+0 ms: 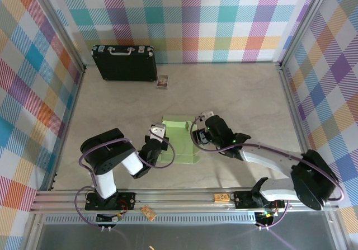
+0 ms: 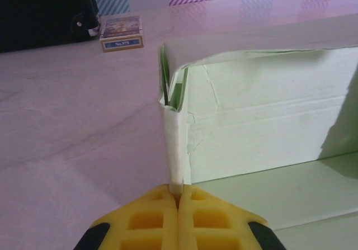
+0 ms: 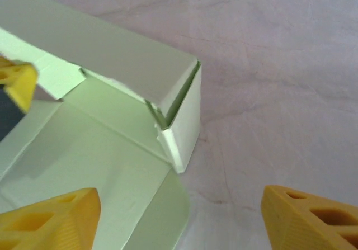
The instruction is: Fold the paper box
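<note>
The paper box (image 1: 180,141) is pale green, partly folded, and lies mid-table between the two arms. My left gripper (image 1: 158,139) is at its left side. In the left wrist view the yellow fingers (image 2: 151,222) are shut on the lower end of the box's upright left corner wall (image 2: 174,149), with the back wall (image 2: 268,121) standing beyond. My right gripper (image 1: 205,128) hovers at the box's right end. Its jaws (image 3: 182,222) stand wide open over the right corner (image 3: 182,132) and a rounded flap, touching nothing. The folded top panel (image 3: 112,43) leans over the inside.
A black case (image 1: 124,62) with a silver handle stands at the back left wall. A small pack of cards lies next to it, also in the left wrist view (image 2: 121,32). Checkered walls enclose the table on three sides.
</note>
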Controlling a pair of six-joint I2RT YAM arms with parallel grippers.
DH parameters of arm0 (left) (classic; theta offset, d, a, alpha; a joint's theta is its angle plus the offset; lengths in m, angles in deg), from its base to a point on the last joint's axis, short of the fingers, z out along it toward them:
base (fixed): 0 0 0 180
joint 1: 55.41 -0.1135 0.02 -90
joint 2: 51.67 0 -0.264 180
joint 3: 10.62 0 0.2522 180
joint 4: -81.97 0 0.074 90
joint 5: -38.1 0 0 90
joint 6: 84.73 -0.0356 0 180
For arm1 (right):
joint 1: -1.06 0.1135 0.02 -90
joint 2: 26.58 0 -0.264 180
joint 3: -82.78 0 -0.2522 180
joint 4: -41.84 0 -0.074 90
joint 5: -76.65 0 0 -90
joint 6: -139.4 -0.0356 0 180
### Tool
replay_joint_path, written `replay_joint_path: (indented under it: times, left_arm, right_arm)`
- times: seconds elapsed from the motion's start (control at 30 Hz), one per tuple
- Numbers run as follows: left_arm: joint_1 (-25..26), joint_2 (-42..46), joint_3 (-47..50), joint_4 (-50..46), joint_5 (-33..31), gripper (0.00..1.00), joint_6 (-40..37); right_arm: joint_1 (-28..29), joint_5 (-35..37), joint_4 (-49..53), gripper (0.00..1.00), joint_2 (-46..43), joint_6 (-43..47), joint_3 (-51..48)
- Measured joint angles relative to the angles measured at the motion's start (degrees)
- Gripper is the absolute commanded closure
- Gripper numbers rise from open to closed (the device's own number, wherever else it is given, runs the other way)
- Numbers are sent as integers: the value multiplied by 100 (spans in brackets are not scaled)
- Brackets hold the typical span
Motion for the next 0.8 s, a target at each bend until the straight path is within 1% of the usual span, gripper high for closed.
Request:
replay_joint_path:
  times: [0.1, 0.2, 0.27, 0.3, 0.43, 0.6, 0.67, 0.8]
  left_arm:
    - [-81, -11, 0, 61, 229, 100, -26]
    - [-151, -17, -9, 81, 452, 100, -87]
    - [-203, -37, -35, 94, 612, 100, -107]
    - [-236, -52, -57, 94, 717, 100, -109]
    - [-313, -79, -138, 98, 1099, 100, -151]
    - [-337, -160, -238, 111, 1438, 100, -269]
    - [-345, -192, -280, 125, 1550, 100, -297]
    - [-363, -205, -315, 131, 1751, 100, -365]
  right_arm:
    - [-2, -175, 669, 9, -273, -17, 437]
    - [-133, -415, 1099, 8, -310, -7, 1016]
    - [-361, -695, 1274, 10, -208, -4, 1360]
    - [-531, -857, 1370, 13, -55, -2, 1589]
    - [-1023, -1458, 1663, 18, 874, 168, 2439]
    - [-1095, -1930, 1902, 22, 1899, 621, 2968]
    - [-1093, -2092, 1945, 24, 2168, 756, 3027]
    - [-1093, -2428, 1956, 24, 2520, 916, 3049]
